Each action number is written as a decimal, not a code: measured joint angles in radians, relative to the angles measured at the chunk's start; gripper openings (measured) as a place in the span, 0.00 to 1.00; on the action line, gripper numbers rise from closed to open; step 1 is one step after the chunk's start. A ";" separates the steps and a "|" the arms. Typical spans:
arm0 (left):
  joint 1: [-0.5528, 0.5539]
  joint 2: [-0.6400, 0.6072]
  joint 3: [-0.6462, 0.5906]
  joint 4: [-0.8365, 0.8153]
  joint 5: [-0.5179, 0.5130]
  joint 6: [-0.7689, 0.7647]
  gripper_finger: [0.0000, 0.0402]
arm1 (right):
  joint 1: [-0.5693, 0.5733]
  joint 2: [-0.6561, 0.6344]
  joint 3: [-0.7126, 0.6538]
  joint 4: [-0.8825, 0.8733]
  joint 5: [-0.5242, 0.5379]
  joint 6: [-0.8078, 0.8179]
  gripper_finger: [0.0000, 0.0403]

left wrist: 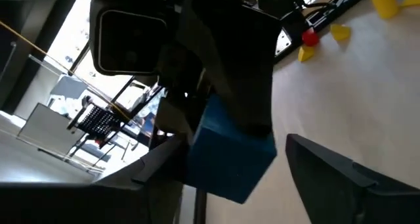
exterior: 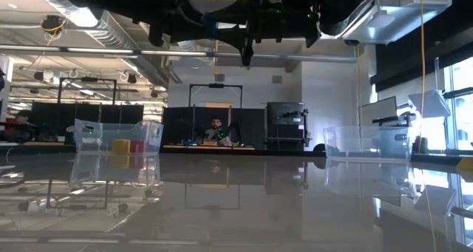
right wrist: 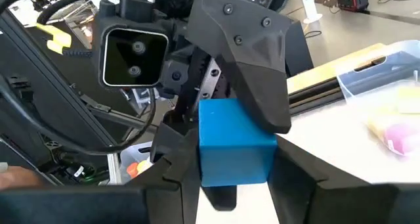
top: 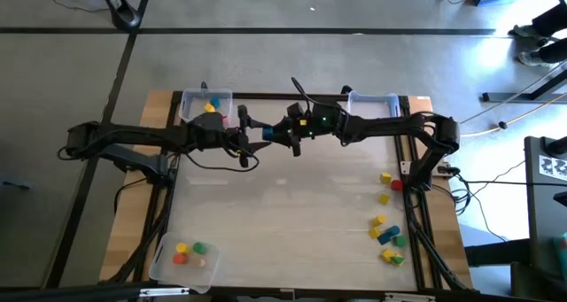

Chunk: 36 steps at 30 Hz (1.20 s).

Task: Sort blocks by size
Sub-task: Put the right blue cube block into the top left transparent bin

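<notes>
Both arms meet high over the middle of the table. My right gripper comes from the table's right, shut on a blue block, which also shows between its fingers. My left gripper comes from the table's left and is open, one finger on either side of the same blue block. More blocks in yellow, blue and green lie loose near the table's right edge, along with a yellow one and a red one. My right gripper pinches the blue block's two opposite side faces between its two fingers, coming level from the table's right. The block is lifted well clear of the table. My left gripper: a gap shows between one finger and the block; whether the other finger touches it, I cannot tell.
A clear tray at the far left holds yellow and pink pieces. A second clear tray stands at the far right. A third tray at the near left holds yellow, green and orange blocks. A person sits in the room beyond.
</notes>
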 joint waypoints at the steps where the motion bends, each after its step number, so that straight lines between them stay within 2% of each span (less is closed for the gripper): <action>1: -0.001 0.000 0.000 0.001 0.000 0.004 0.57 | 0.000 0.000 0.000 0.000 0.000 0.000 0.34; 7: -0.002 0.000 0.000 0.010 -0.001 0.042 0.34 | 0.001 0.000 0.000 -0.007 -0.007 0.006 0.36; 9: -0.001 0.000 0.000 0.015 -0.004 0.056 0.31 | 0.000 0.000 0.000 -0.007 -0.007 0.011 0.38; 15: -0.002 -0.003 -0.001 0.012 -0.006 0.043 0.31 | 0.000 -0.003 0.000 -0.018 -0.005 0.014 0.43; 17: -0.002 -0.016 -0.001 0.012 -0.033 0.035 0.31 | -0.010 -0.020 0.000 -0.047 -0.036 0.015 0.45; 20: 0.000 -0.048 -0.001 0.002 -0.108 -0.023 0.33 | -0.036 -0.072 0.000 -0.130 -0.102 0.002 0.49; 23: 0.027 -0.085 -0.001 -0.058 -0.151 -0.099 0.34 | -0.065 -0.131 0.000 -0.275 -0.121 -0.041 0.52; 29: 0.131 -0.121 -0.001 -0.153 -0.232 -0.230 0.35 | -0.095 -0.203 0.000 -0.451 -0.054 -0.121 0.57; 32: 0.213 -0.119 -0.001 -0.210 -0.283 -0.313 0.35 | -0.094 -0.206 0.000 -0.502 -0.003 -0.153 0.57; 36: 0.334 -0.115 -0.001 -0.302 -0.295 -0.450 0.35 | -0.092 -0.205 0.000 -0.558 0.059 -0.171 0.57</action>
